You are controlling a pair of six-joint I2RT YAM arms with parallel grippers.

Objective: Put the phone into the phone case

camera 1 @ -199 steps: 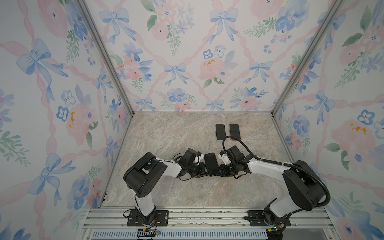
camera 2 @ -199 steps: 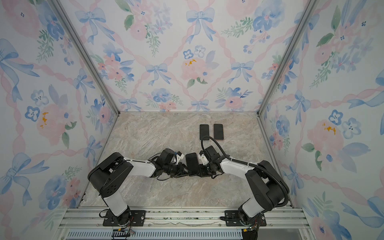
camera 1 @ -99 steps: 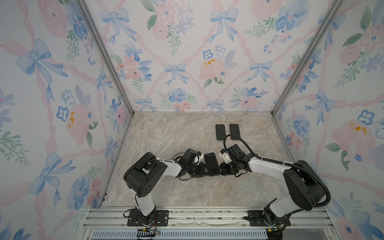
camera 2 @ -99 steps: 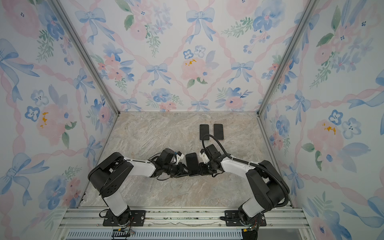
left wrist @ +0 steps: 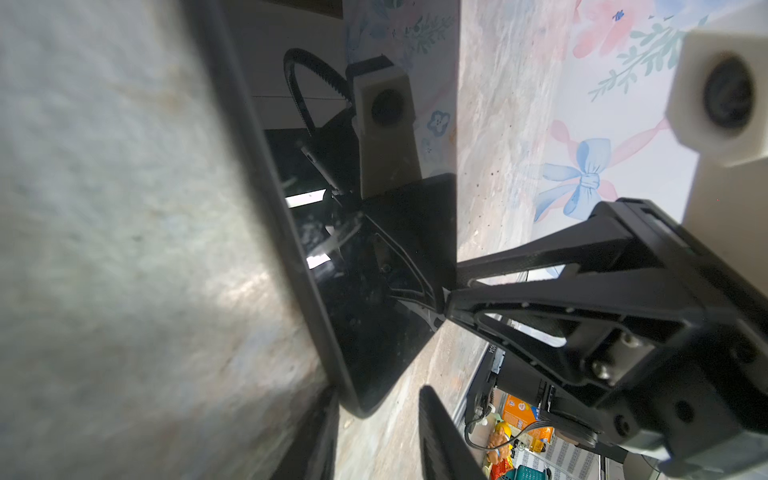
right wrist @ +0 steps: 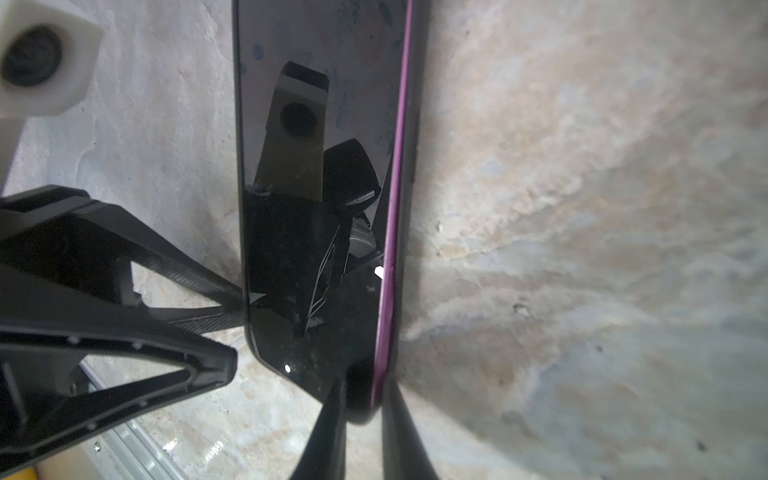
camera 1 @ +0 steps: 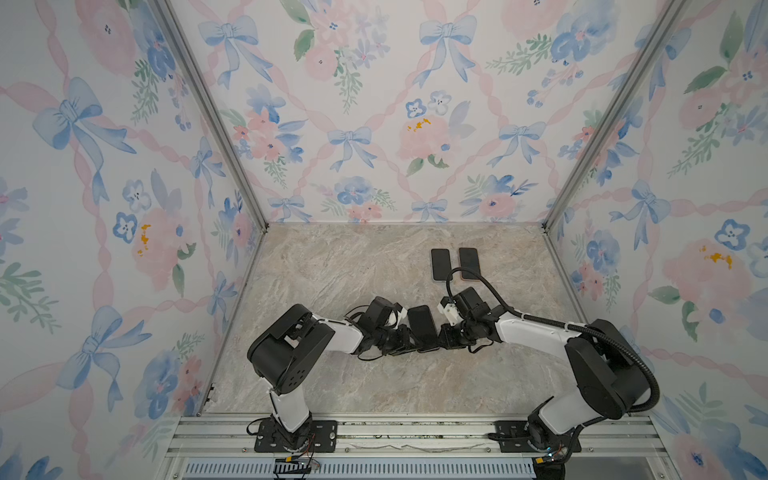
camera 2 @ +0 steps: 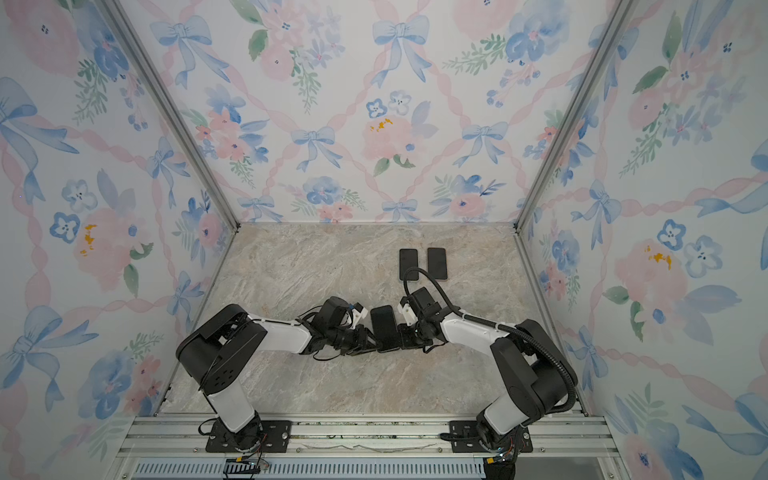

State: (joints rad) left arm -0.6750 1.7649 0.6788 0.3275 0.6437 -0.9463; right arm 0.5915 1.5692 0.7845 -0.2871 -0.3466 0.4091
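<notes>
Marble-look tabletop [camera 1: 332,266] floors a booth whose wallpaper [camera 1: 353,124] shows blue bows and pink flowers. Between the two arms the phone [camera 1: 422,328] sits tilted, its dark screen facing up in both top views. Whether its lower edge touches the marble I cannot tell.

On the phone's left side the left gripper [left wrist: 376,399] straddles a corner with its fingers parted. One finger [left wrist: 320,432] lies close against the phone. The other stands off it, with marble showing between.

On the phone's right side the right gripper [right wrist: 361,399] is closing on another corner, nearly shut, a finger on each side with a small gap still between them. A purple strip [right wrist: 395,208] runs along the long edge there, with a dark rim outside it. Whether that rim is the phone case I cannot tell.

Beyond the phone, toward the back wall and slightly right, two dark slabs [camera 1: 440,264] lie flat, side by side and just apart.
</notes>
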